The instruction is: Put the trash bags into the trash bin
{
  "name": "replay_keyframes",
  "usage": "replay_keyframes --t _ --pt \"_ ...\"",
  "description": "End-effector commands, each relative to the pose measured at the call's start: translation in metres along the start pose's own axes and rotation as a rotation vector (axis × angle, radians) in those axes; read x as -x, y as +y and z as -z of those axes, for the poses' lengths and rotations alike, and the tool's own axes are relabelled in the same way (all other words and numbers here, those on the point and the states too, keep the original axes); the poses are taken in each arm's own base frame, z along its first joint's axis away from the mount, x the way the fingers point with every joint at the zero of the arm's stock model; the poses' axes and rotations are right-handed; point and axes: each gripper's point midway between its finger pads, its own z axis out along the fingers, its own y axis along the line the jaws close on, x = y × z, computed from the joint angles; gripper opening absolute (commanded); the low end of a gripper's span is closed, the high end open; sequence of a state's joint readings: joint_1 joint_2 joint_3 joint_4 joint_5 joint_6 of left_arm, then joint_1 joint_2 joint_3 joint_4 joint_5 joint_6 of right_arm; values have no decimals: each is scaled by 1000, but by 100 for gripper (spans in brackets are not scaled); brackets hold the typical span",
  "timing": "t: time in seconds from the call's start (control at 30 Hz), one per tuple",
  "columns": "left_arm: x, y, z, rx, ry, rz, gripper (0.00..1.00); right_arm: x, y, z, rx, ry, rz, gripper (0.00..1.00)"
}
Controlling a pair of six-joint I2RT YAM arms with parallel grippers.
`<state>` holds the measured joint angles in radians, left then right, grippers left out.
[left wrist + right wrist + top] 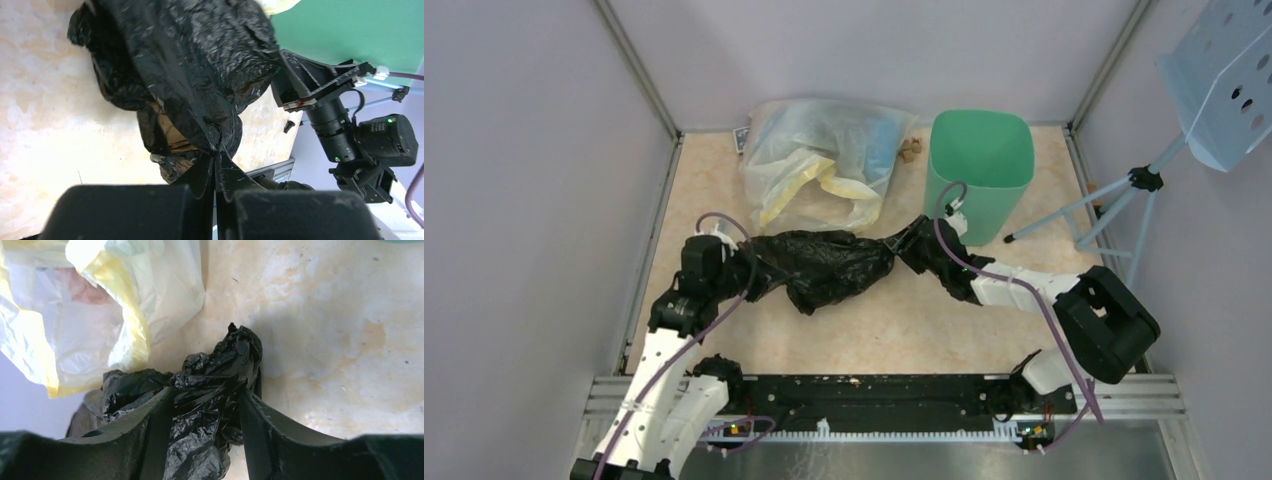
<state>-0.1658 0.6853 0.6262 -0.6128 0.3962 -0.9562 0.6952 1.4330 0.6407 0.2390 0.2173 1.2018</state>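
The trash bag [824, 265] is thin, glossy black plastic with many fine crinkles, and it is stretched like a loose band between both arms over the middle of the surface [874, 335], outside the bin. The left end effector [749, 270] is pinched closed on one end of the film, its fingers [202, 175] almost meeting. The right end effector [914, 245] is closing on a bunched end of the same bag, which fills the gap between its fingers [257, 412]. The trash bin [979, 170] is smooth mint-green plastic with a rounded-square mouth that faces up, and only its green inner wall shows. It stands at the far right, just beside the right end effector. At the far wall lies a clear bag [824, 165], soft and translucent, with yellow and blue material inside. The beige mottled surface is bare between the black bag and the arm bases
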Motion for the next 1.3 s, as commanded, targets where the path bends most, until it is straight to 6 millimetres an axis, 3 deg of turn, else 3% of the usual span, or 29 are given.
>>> replay_keyframes --t 0.0,0.03,0.1,0.3,0.53,0.7,0.87,1.03,1.13,1.27 --pt "29 -36 24 -53 -122 -132 0 27 29 -8 42 -86 -41 35" --pt "35 -41 29 -53 -149 -156 0 29 30 -6 47 -89 -35 20" --pt "48 -56 43 -56 -206 -215 0 36 33 2 48 -108 2 0" --pt "64 -87 75 -58 -264 -344 0 62 35 53 -42 -136 175 0" --pt "61 -107 100 -90 -261 -380 0 37 29 105 -105 41 234 2" --pt "56 -125 104 -152 -215 -376 0 43 0 139 -303 -12 161 13" --pt "57 -118 67 -166 -147 -325 0 50 -6 143 -291 -54 177 36" --pt "76 -109 11 -147 -114 -294 0 47 20 127 -120 -48 283 50" --pt "93 -104 -23 -119 -111 -287 0 26 47 126 102 62 488 51" --pt "106 -93 -66 -79 -70 -268 0 -8 48 140 349 164 666 52"
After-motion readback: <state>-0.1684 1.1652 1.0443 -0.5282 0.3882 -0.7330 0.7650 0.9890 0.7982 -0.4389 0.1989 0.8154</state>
